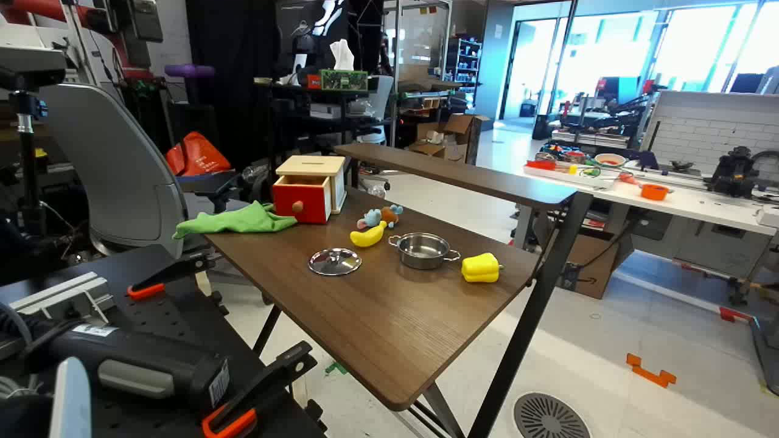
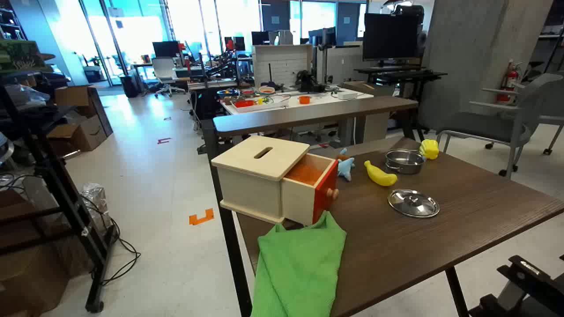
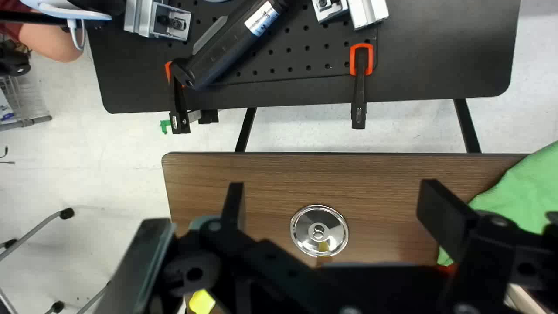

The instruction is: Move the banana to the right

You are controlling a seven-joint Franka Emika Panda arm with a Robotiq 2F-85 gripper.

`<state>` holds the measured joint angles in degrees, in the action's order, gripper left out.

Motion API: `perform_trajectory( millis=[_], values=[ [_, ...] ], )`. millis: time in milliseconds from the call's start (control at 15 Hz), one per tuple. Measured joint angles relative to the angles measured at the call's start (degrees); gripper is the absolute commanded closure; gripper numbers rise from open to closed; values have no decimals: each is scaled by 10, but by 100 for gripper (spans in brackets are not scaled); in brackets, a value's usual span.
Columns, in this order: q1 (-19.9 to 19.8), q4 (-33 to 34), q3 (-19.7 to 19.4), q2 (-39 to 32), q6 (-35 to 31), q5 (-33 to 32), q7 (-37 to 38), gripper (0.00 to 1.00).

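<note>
The small yellow banana [image 1: 367,236] lies on the brown table [image 1: 389,316], between the pot and the blue and brown toy. It also shows in an exterior view [image 2: 380,176], beyond the metal lid. In the wrist view the banana is hidden behind the gripper body; only a yellow reflection shows in the lid. My gripper [image 3: 335,198] shows only in the wrist view. Its fingers are wide apart with nothing between them. It is above the table, with the lid seen below between the fingers.
A metal lid [image 3: 319,230], a metal pot [image 1: 423,250] and a blocky yellow pepper [image 1: 481,267] surround the banana's area. A blue and brown toy [image 1: 380,216], a wooden box [image 2: 260,176] with its red drawer pulled out and a green cloth [image 2: 299,264] also lie there. A raised shelf [image 1: 456,173] runs along one side.
</note>
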<state>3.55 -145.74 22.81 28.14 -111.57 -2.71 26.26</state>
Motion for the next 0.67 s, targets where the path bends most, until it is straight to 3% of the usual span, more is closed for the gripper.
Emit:
perform_trajectory(
  millis=[333,667],
  values=[
    [2,0,-6,-10,-22,-2,0,0],
    [-11,16,-19,-90,-158,-43,34,0]
  ],
)
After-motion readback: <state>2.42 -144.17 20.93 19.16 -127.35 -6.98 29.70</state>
